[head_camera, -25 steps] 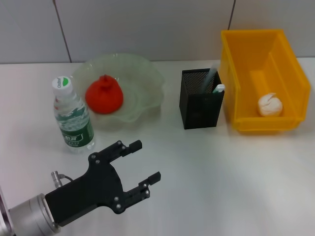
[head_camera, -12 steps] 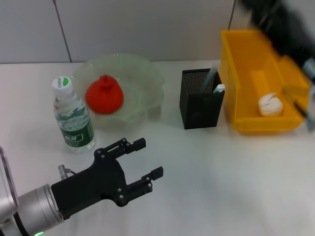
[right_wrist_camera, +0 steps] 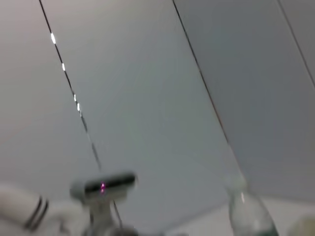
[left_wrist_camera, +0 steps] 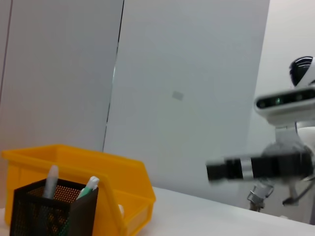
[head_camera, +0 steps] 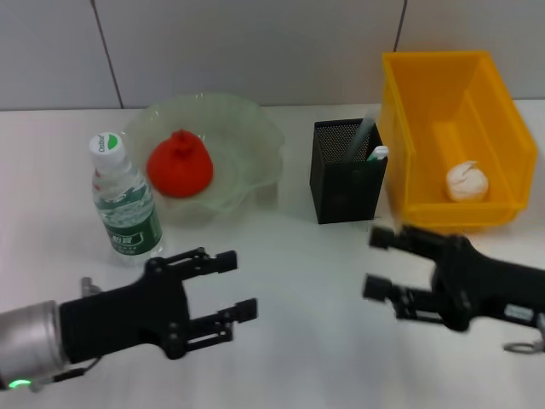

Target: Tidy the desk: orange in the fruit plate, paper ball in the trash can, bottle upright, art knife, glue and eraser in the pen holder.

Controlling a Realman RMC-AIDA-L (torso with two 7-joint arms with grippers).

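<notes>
The right pincer (head_camera: 375,262) has dropped from above the trash can (head_camera: 502,145) to low over the counter (head_camera: 324,341), in front of the pen holder (head_camera: 341,183), fingers spread and empty. The left pincer (head_camera: 234,284) hangs released in front of the upright bottle (head_camera: 125,203). The orange (head_camera: 179,164) sits in the fruit plate (head_camera: 247,136) left of the pen holder, the paper ball (head_camera: 467,181) in the trash can.

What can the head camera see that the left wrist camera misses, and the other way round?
Only the head view shows the orange lying in the fruit plate, the upright bottle, the paper ball in the bin, and both tools: the left tool and the right tool, each open above the table. Only the left wrist view shows the right arm's white wrist camera above its blurred tool. Both show the yellow trash can and the black mesh pen holder with pens standing in it.
</notes>
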